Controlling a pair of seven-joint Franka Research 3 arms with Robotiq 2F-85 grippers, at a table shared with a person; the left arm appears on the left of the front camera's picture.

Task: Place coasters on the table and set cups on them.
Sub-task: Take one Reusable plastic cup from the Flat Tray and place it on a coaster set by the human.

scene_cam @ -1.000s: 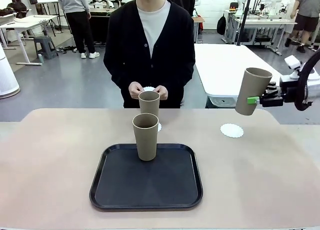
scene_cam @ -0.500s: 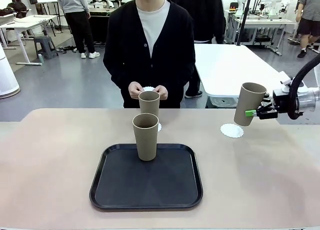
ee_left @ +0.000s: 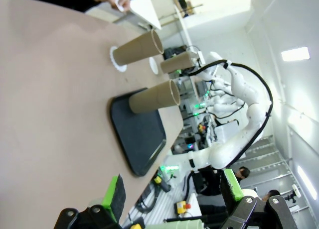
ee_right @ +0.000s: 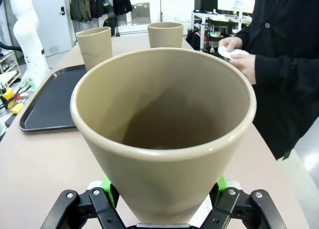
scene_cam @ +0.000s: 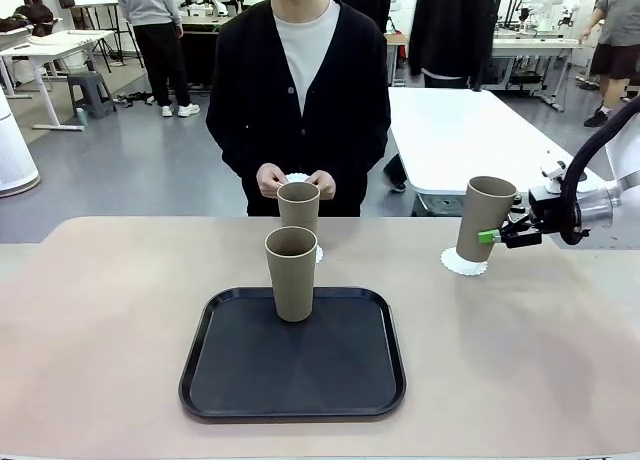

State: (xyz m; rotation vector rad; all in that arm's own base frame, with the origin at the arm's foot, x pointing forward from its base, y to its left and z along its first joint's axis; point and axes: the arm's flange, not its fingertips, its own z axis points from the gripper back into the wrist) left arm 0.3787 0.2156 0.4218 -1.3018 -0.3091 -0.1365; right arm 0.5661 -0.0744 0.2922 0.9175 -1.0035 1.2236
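Cups: three tall, tapered, matte beige-brown tumblers. One (scene_cam: 291,272) stands upright on the black rounded-square plastic tray (scene_cam: 292,380) at centre frame. Another (scene_cam: 298,208) stands just behind it on a thin white scalloped coaster (scene_cam: 318,253). The third cup (scene_cam: 483,218) is at the right of the frame, slightly tilted.
Right pincer (scene_cam: 490,236): reaches in from the right edge and is clamped on the third cup's wall, green pads pressed to either side.
Second coaster (scene_cam: 465,265): a white scalloped disc on the counter directly under the third cup's base; whether they touch cannot be told.
Left pincer (ee_left: 173,191): fingers stand apart with nothing between them, above the beige-tan counter (ee_left: 50,89).
Person: stands in a dark cardigan at the counter's far edge, top centre, hands (scene_cam: 272,180) together on another white coaster (scene_cam: 298,177).
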